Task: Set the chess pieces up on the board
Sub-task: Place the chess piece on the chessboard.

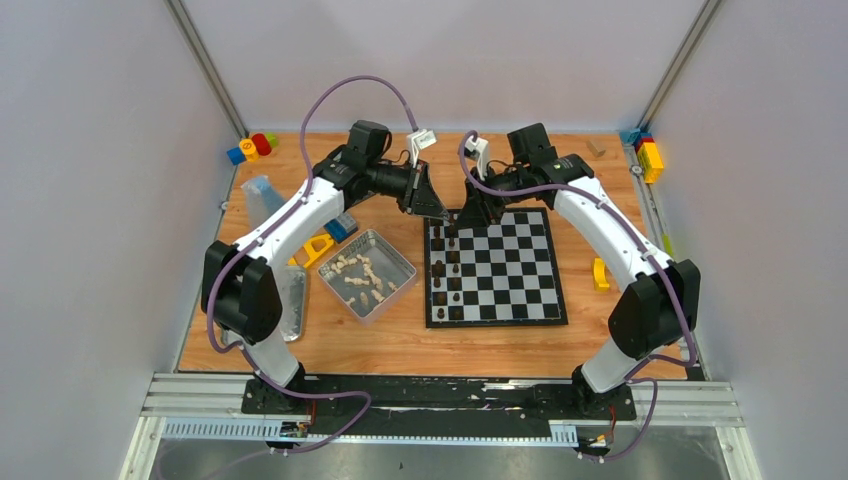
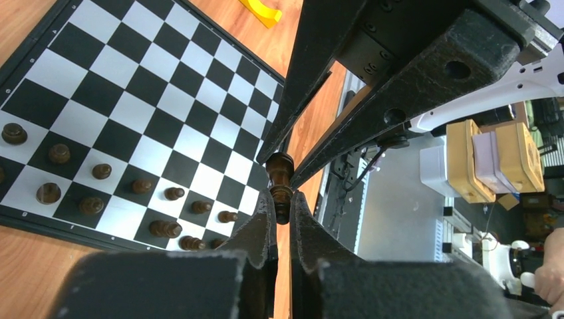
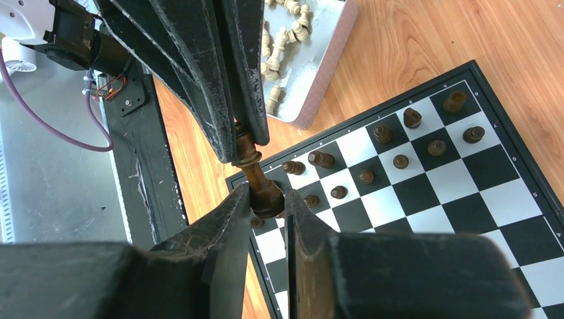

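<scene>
Both grippers meet above the far-left corner of the board [image 1: 520, 270], gripping one dark brown chess piece [image 2: 280, 178] from opposite ends. My left gripper [image 2: 281, 201] is shut on its narrow end. My right gripper [image 3: 267, 201] is shut on its wide base [image 3: 265, 193]. In the top view the left gripper [image 1: 434, 210] and right gripper [image 1: 476, 212] face each other; the piece itself is too small to make out there. Several dark pieces [image 1: 447, 272] stand in the board's two left columns. Cream pieces [image 1: 362, 274] lie loose in a metal tin [image 1: 398, 260] left of the board.
The tin's lid [image 1: 292, 300] lies at the left by the left arm. A yellow part and a blue brick [image 1: 326, 240] sit behind the tin. More toy bricks [image 1: 250, 148] are in the back left corner and others [image 1: 648, 155] in the back right. A yellow part [image 1: 600, 273] lies right of the board.
</scene>
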Available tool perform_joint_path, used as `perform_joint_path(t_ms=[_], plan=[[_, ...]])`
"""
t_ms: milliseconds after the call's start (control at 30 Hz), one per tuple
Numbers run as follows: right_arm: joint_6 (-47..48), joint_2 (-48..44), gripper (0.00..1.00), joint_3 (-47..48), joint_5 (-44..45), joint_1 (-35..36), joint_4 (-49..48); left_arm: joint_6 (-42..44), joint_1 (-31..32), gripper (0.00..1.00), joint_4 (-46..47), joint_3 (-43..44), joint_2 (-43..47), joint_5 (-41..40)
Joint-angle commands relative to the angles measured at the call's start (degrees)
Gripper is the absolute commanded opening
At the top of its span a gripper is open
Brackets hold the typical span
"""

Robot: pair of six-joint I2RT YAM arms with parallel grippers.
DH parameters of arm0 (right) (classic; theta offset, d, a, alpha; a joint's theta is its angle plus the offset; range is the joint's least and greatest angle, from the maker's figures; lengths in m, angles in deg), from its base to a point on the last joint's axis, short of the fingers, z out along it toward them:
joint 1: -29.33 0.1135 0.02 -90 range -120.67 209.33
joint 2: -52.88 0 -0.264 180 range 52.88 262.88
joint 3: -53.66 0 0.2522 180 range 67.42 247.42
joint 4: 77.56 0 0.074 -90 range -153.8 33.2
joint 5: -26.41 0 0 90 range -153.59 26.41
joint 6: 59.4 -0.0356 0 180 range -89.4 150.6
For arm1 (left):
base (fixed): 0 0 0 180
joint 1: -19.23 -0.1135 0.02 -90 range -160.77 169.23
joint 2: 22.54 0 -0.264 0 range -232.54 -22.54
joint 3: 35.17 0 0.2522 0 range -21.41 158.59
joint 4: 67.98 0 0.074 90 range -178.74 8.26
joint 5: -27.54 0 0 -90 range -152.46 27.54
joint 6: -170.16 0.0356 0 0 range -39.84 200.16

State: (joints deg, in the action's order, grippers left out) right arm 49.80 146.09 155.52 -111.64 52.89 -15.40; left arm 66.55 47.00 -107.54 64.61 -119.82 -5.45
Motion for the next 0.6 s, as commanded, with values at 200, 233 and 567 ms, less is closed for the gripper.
perform_joint_path(t_ms=[200,233,567], plan=[[-0.54,-2.73,0.52,-1.08,2.47,-0.02,-2.52,7.09,0.72,0.0,-5.46,4.13,0.64,-4.46],[-0.11,-3.22,0.55,-1.74,3.31,-0.27,-2.46,9.23,0.76,0.0,-7.61,4.36,0.74,-6.92],[1.7,-8.63,0.62,-8.69,5.43,-6.37,-2.52,20.37,1.35,0.0,-23.48,11.79,-5.85,-22.89]])
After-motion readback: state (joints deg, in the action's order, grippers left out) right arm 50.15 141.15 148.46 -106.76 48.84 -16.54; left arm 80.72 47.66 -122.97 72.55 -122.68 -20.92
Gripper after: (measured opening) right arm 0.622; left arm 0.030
